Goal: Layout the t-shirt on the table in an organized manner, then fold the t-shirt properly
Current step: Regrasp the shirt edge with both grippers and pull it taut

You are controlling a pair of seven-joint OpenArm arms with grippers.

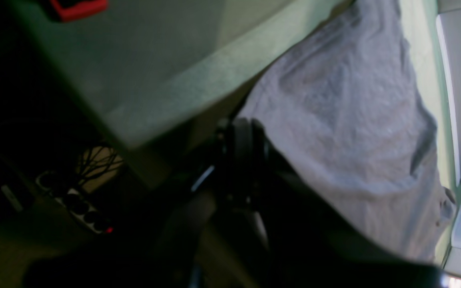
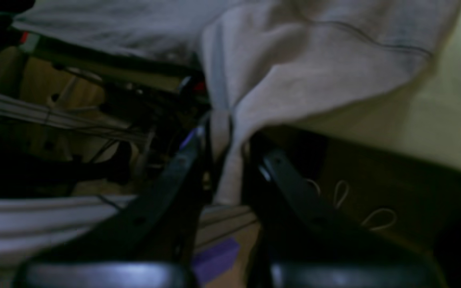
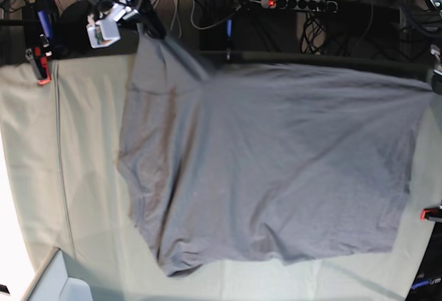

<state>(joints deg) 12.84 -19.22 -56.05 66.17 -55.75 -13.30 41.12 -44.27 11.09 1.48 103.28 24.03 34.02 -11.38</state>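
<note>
My right gripper (image 2: pixel 224 160) fills the bottom of its own wrist view, its two black fingers (image 2: pixel 166 188) pinched together on a narrow fold of the t-shirt (image 2: pixel 314 60), a hemmed edge by the look of the stitched seam. My left gripper (image 1: pixel 242 140) is dark and blurred in its view; it reads as closed tight right at the shirt's edge, and I judge it has cloth in it, though the pinch itself is lost in shadow. From overhead the t-shirt (image 3: pixel 276 170) lies spread across the green-covered table (image 3: pixel 83 163), its far edge drawn out past the table's rim where both my arms hold it, one corner lifted toward my right gripper (image 3: pixel 138 4). The cloth is light, limp and creased; it will sag and bunch wherever I let go, so seams, hems and corners look like the surest places to hold. The left gripper is cut off at the overhead view's right edge. I cannot tell collar from bottom hem or find the sleeves. A red clamp (image 3: pixel 41 66) clips the table cover.
</note>
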